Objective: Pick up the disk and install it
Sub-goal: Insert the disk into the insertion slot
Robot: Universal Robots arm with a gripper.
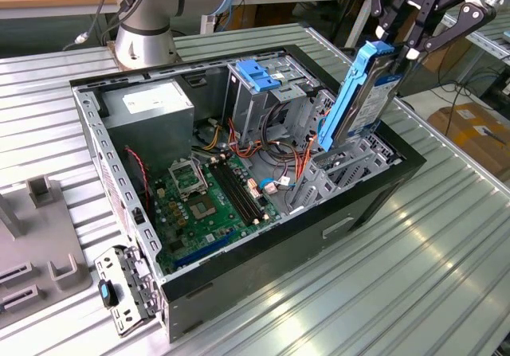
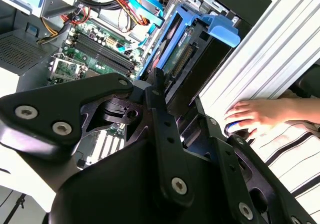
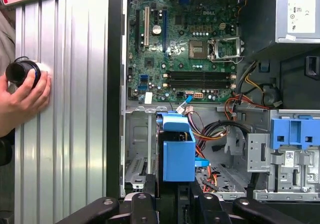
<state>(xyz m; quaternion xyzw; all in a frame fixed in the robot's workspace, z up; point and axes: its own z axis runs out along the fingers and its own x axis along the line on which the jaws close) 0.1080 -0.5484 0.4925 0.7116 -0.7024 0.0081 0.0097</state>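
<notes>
- Counter point(image 1: 382, 284) carries the open case point(image 1: 335, 224), with the motherboard point(image 1: 203, 201) exposed.
- Disk point(image 1: 362, 105) is tilted, its lower end above the bay by the case's front wall and its top end above the rim.
- Tool point(image 1: 397, 45) is clamped on the disk's top end.
- In the first wrist view, a hand point(image 3: 22, 96) rests on the counter beside the case.

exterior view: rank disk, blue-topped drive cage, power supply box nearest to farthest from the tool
1. disk, gripped by the tool, exterior view's right
2. blue-topped drive cage, mid-case
3. power supply box, exterior view's left
</notes>
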